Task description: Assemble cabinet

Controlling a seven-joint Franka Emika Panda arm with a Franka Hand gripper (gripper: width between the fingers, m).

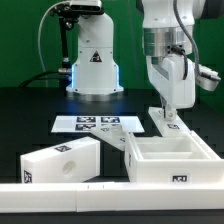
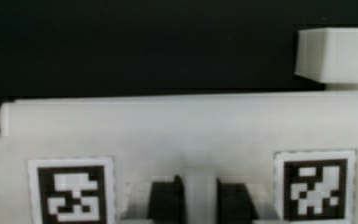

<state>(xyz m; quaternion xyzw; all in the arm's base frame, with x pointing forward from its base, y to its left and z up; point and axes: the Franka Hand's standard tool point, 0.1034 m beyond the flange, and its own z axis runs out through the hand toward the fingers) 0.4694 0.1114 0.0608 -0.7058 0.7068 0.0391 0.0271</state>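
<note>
My gripper (image 1: pixel 168 108) reaches down at the exterior view's right onto a narrow white cabinet part (image 1: pixel 163 121) with marker tags, which sits just behind the open white cabinet box (image 1: pixel 170 172). In the wrist view the same part (image 2: pixel 176 125) fills the lower half of the frame with two tags on it. The two dark fingers (image 2: pixel 165 200) stand close on either side of a thin white strip of it, so the gripper (image 2: pixel 202 195) is shut on this part. A second white cabinet block (image 1: pixel 58 160) with tags lies at the exterior view's left.
The marker board (image 1: pixel 97 123) lies flat in the middle of the black table. A long low white rail (image 1: pixel 60 196) runs along the front. The white robot base (image 1: pixel 93 62) with a triangle mark stands at the back.
</note>
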